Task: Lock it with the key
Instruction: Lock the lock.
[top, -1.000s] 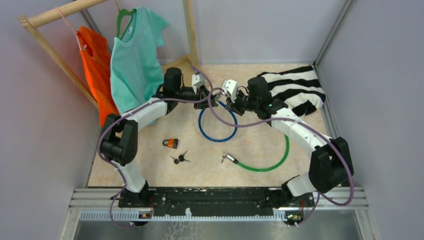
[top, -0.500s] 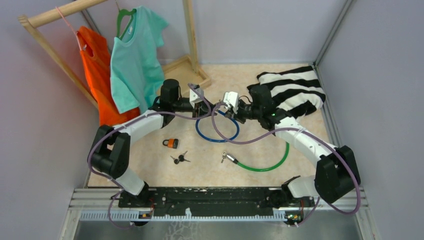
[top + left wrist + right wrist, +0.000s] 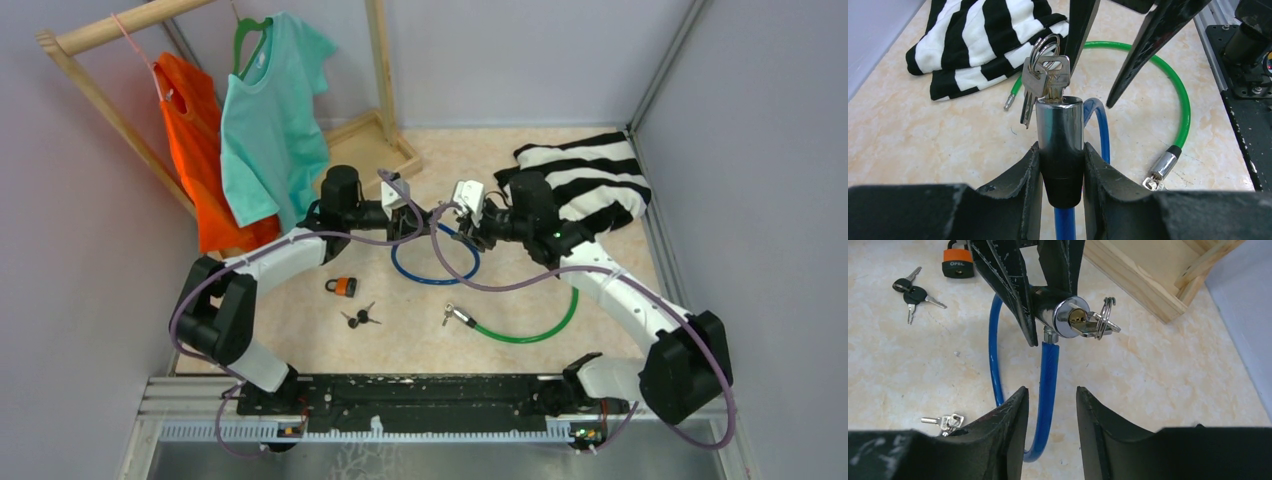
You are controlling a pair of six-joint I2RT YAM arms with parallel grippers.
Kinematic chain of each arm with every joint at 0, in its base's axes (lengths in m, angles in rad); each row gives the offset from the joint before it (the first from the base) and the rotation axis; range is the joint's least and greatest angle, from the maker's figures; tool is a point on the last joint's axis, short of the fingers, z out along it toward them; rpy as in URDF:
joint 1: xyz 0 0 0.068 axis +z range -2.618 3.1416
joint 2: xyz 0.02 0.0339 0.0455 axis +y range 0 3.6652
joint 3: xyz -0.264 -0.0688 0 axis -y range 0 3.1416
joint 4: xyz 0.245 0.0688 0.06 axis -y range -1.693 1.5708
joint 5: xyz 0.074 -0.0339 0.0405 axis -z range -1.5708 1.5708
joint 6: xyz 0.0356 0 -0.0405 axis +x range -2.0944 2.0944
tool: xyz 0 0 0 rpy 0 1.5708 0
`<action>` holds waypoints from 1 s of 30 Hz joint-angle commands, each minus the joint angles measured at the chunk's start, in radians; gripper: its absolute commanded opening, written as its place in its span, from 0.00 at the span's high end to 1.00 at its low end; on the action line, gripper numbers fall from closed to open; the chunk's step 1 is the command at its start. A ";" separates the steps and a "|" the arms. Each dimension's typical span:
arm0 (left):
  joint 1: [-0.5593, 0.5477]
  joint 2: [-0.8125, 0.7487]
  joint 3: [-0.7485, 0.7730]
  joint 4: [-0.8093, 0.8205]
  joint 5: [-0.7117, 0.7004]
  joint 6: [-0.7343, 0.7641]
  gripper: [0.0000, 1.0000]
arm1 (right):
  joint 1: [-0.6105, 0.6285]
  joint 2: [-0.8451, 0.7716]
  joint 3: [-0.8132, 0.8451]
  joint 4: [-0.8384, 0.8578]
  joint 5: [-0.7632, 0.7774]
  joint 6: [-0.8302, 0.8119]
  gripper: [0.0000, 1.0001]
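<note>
My left gripper [image 3: 1060,150] is shut on the black-and-chrome lock cylinder [image 3: 1059,120] of a blue cable lock [image 3: 1100,125] and holds it above the table. A silver key [image 3: 1052,75] on a ring sits in the cylinder's keyhole. In the right wrist view the cylinder [image 3: 1070,317] faces the camera with the key [image 3: 1095,325] sticking out. My right gripper [image 3: 1052,390] is open and empty, a short way in front of the key. In the top view the left gripper [image 3: 418,222] and right gripper [image 3: 464,222] face each other over the blue loop [image 3: 435,280].
A green cable lock [image 3: 540,330] with its keys [image 3: 450,315] lies at front right. An orange padlock [image 3: 343,287] and black-headed keys [image 3: 360,318] lie at front left. A striped cloth [image 3: 600,180] is at back right. A wooden clothes rack [image 3: 375,145] with shirts stands at back left.
Both grippers and the lock cylinder have shifted a little toward the near side of the table. The blue loop moved with them.
</note>
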 commanded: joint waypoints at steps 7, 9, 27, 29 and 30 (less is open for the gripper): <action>-0.009 -0.028 -0.023 -0.013 -0.023 -0.032 1.00 | -0.014 -0.066 0.158 -0.080 -0.029 0.288 0.40; -0.009 -0.035 -0.027 -0.013 -0.025 -0.020 1.00 | -0.014 -0.047 0.199 -0.092 -0.035 0.351 0.37; -0.021 -0.054 -0.039 0.001 -0.060 -0.003 1.00 | -0.014 0.108 0.325 -0.079 0.091 0.692 0.51; -0.021 -0.054 -0.039 0.001 -0.057 -0.002 1.00 | -0.014 0.115 0.323 -0.070 0.077 0.699 0.54; -0.022 -0.054 -0.039 0.001 -0.058 -0.001 1.00 | -0.014 0.118 0.322 -0.067 0.072 0.704 0.57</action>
